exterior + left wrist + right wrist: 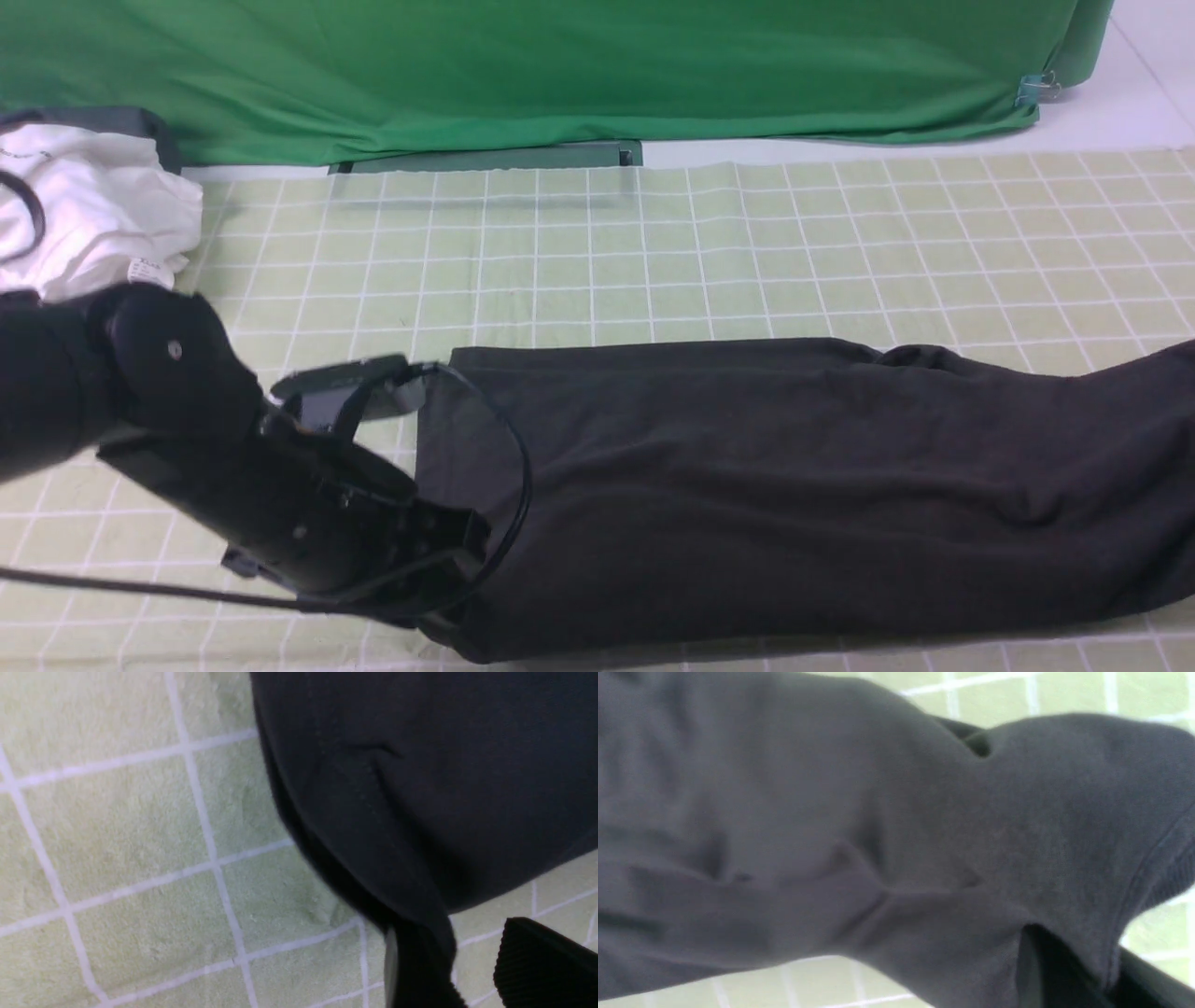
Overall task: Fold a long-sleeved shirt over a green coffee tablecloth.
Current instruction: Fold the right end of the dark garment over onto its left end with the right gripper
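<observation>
- Where the left gripper (476, 970) is seen from its wrist, the jaws are parted: one ribbed black finger (537, 961) stands clear, the other is draped by a bunched shirt edge.
- Right gripper (1111, 982): partly covered by knit; jaws shut.
- Long-sleeved shirt (794, 485): soft charcoal band, laid on the cloth's near side, right end cut off.
- Green coffee tablecloth (747, 261): pale, nappy, white-gridded.
</observation>
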Robot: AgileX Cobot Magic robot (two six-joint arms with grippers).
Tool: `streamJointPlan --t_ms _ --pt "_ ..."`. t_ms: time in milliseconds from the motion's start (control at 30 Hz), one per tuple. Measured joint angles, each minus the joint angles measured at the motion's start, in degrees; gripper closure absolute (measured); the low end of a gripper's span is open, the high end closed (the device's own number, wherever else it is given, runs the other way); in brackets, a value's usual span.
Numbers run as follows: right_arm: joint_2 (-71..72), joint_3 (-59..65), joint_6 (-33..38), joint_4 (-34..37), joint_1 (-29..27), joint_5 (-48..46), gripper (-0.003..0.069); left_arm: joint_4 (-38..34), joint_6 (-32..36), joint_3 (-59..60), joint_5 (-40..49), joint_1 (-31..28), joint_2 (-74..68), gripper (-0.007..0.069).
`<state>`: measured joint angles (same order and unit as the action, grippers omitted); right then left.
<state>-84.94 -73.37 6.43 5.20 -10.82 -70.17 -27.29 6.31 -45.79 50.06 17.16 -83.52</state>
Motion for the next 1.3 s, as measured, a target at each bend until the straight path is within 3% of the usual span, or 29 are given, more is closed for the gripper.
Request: streamJointPlan --t_ms 233,300,400,467,567,600,633,667,700,767,1067,1233,1300 --pt "0.34 -3.43 -3.12 4.66 13.99 1.28 0.0628 6.05 -0.98 -11.14 8.80 0.00 0.03 0.0234" --pt "0.34 -3.56 -3.72 5.47 17.22 2.47 0.0628 7.28 -1.56 -13.21 9.41 0.00 0.03 0.0225" --pt "0.03 -3.66 -7.80 7.03 26.62 7.62 0.0628 12.55 -4.89 -18.86 7.70 0.00 0.03 0.0223" --pt "-0.75 -3.66 -10.54 7.75 32.02 11.31 0.0628 15.98 -7.61 -22.21 5.30 0.00 0.03 0.0245" --pt "-3.07 -3.66 -13.40 8.63 40.33 17.86 0.0628 18.13 -10.07 -26.91 3.35 -1.87 0.03 0.0351" --pt "-3.23 -3.66 -13.54 8.75 40.83 17.86 0.0628 18.13 -10.24 -27.15 3.34 -2.04 0.03 0.0360" --pt "-4.55 -3.66 -14.15 9.62 44.63 21.27 0.0628 17.58 -10.41 -28.98 3.19 -3.85 0.03 0.0440" --pt "-4.92 -3.66 -14.29 9.85 45.52 21.63 0.0628 17.58 -10.41 -28.98 3.19 -3.85 0.03 0.0440" --pt "-6.07 -3.66 -14.97 10.44 48.08 24.17 0.0628 16.31 -10.19 -29.62 3.09 -5.78 0.03 0.0515" --pt "-8.30 -3.66 -16.62 11.10 52.49 28.29 0.0626 13.65 -8.69 -29.93 3.54 -8.28 0.03 0.0582" --pt "-18.38 -3.66 -22.34 13.52 62.49 46.42 0.0581 9.60 -4.90 -29.93 8.93 -13.18 0.03 0.0612" --pt "-23.02 -3.66 -22.95 13.93 64.52 53.75 0.0456 9.15 -4.40 -29.93 9.15 -13.18 0.03 0.0611" --pt "-23.97 -3.66 -23.95 14.05 64.78 54.55 0.0359 9.15 -4.39 -29.93 9.15 -13.18 0.03 0.0611"
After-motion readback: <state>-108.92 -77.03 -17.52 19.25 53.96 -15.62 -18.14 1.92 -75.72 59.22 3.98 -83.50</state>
